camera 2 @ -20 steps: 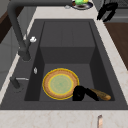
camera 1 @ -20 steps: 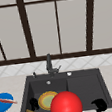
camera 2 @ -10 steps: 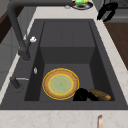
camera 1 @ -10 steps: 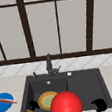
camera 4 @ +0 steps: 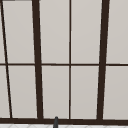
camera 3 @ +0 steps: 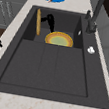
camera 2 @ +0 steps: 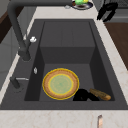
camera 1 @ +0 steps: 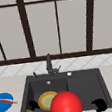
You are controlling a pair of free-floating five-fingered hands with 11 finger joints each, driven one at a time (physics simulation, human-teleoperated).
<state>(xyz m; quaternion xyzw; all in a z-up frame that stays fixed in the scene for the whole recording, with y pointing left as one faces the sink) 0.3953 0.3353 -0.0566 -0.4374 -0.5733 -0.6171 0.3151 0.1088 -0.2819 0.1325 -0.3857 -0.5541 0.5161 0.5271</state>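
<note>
Down in the dark sink (camera 2: 67,35), my left hand (camera 2: 83,95) sits low in the basin's near corner, pressed against the end of a brown wooden stick (camera 2: 100,94). The yellow-rimmed plate (camera 2: 60,83) lies flat just beside the hand on its other side. From these angles I cannot tell whether the hand has clamped the stick or merely touches it. I judge the step in hand to be the grasp itself. Any lift from here would call for a firm hold first, then a straight rise clear of the basin wall, which the stick leans along, and of the plate's rim. My right hand (camera 1: 100,105) hangs idle with loose fingers over the sink's front edge, well apart from the stick. A red ball (camera 1: 66,106) looms between the two hands in the front view. Outward of the left hand, on the counter, a blue plate (camera 1: 3,106) carries a thin utensil (camera 1: 7,101). The faucet (camera 1: 49,64) stands behind.
</note>
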